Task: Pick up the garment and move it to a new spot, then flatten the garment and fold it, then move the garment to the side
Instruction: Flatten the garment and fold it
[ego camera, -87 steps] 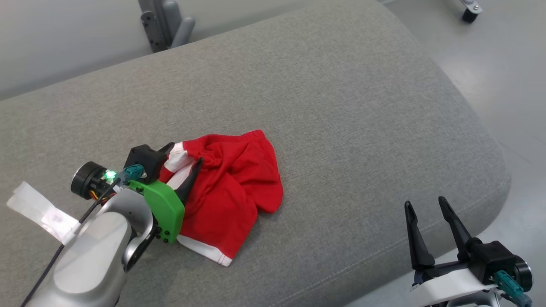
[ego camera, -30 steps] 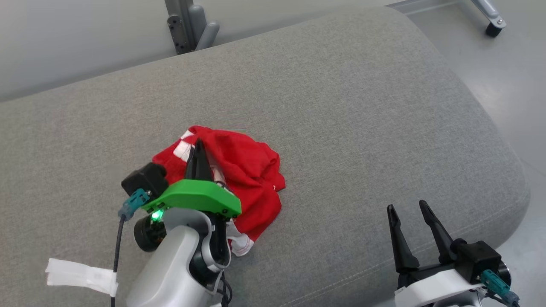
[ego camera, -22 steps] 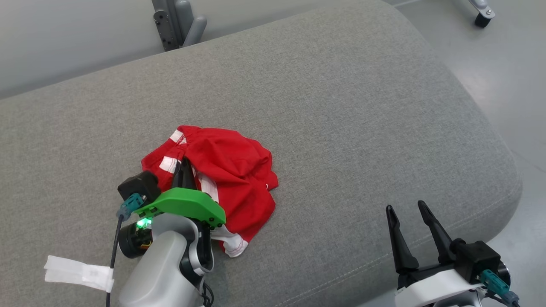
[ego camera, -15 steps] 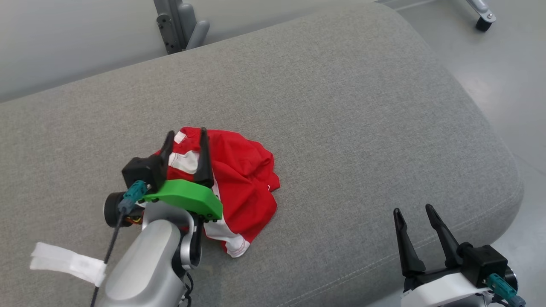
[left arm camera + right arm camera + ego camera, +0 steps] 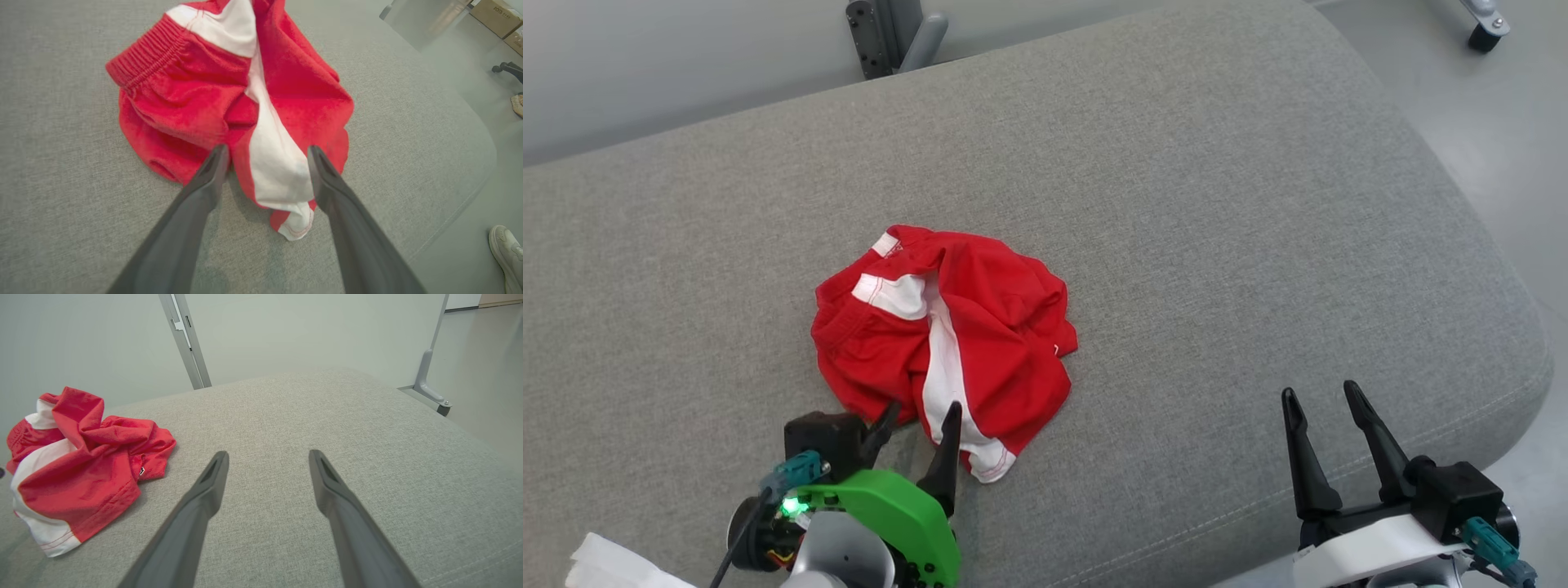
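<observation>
From the head view, the garment (image 5: 964,343), red with white panels, lies crumpled in a heap on the grey cushion (image 5: 1176,204), left of the cushion's middle and nearer its front edge. The left gripper (image 5: 923,407) sits at the garment's near edge with its two dark fingers spread wide, pointing up the view from a green housing (image 5: 890,514). The finger on the right overlaps the white stripe. The right gripper (image 5: 1320,390) is at the lower right, well apart from the garment, over the cushion's front edge, its fingers also spread and with nothing between them. A grey post (image 5: 894,33) stands beyond the cushion's far side, and pale floor (image 5: 1486,163) shows to the right.

From the left wrist view, the left gripper (image 5: 266,150) is open wide, a finger on each side of the lower end of the garment's white stripe (image 5: 273,171). It grips nothing. Whether the fingertips touch the cloth is hard to judge from this angle. The elastic waistband (image 5: 143,53) bunches at the upper left of the heap, and a white-edged hem corner (image 5: 296,224) lies on the cushion between the fingers. A pale shoe (image 5: 506,253) is on the floor at the lower right.

From the right wrist view, the right gripper (image 5: 268,454) holds its fingers wide over bare cushion (image 5: 367,437). The garment (image 5: 90,465) lies off to the left of that view, well clear of the fingers.
</observation>
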